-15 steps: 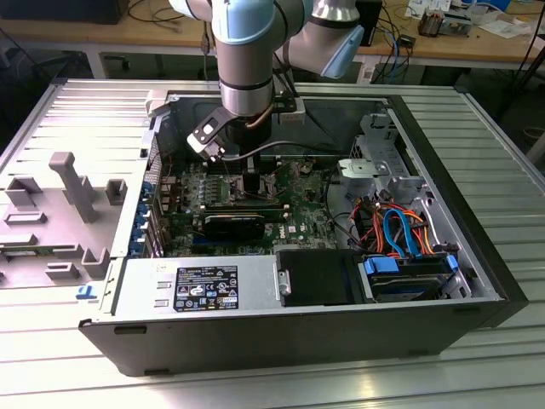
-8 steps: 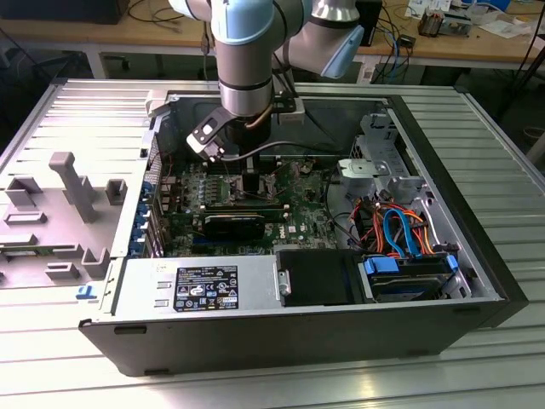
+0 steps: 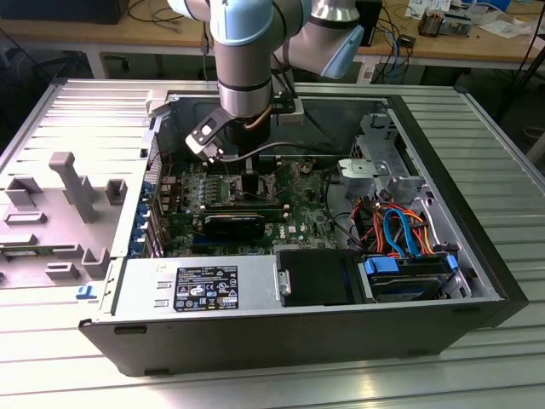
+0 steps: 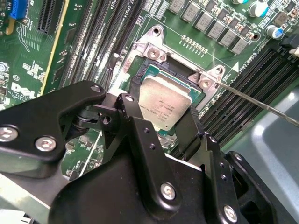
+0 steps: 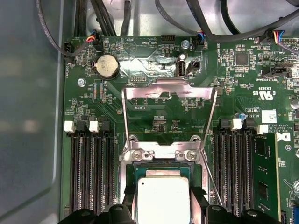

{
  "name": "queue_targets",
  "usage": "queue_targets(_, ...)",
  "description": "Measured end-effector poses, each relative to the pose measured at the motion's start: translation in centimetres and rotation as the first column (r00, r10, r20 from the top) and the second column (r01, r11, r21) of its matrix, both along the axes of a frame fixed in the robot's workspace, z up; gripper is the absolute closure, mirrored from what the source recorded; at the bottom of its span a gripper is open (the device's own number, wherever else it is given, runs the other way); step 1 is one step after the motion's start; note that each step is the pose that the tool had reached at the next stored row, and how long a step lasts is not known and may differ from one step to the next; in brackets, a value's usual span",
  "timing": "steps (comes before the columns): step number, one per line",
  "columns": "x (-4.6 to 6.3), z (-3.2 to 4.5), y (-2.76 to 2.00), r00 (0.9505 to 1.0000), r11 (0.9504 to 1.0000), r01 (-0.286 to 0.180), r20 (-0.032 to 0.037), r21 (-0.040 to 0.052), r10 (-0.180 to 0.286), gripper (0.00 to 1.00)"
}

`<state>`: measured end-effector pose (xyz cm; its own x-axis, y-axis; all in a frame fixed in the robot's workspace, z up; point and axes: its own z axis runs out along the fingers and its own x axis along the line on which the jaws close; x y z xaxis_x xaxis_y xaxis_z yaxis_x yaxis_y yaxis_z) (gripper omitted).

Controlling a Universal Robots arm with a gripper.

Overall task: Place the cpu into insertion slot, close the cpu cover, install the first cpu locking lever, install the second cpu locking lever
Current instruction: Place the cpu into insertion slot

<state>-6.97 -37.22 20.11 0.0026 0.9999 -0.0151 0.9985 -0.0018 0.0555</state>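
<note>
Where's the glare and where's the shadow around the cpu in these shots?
First wrist view: the cpu top glares pale, the open cpu cover shines; second wrist view: cpu lit evenly, softer sheen; exterior view: the motherboard sits dim under the arm.

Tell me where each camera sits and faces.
Exterior view: off the arm, looking down into the open computer case; the arm shows.
First wrist view: on the wrist, facing the motherboard and open cpu cover; the claw shows.
Second wrist view: on the wrist, behind the claw, shut on the cpu.
Both wrist views share cpu and insertion slot.
</note>
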Motion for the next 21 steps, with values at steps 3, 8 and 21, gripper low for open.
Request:
queue_targets(3,0.13,0.0,-0.02,1.0,1.0,0.003,-0.0001,-0.0001,-0.003,0.46)
queue_targets(8,0.18,-0.09,-0.03,1.0,1.0,0.007,-0.0002,-0.001,-0.007,0.46)
queue_targets(21,0.18,-0.21,-0.02,1.0,1.0,0.007,-0.0007,-0.0011,-0.007,0.46)
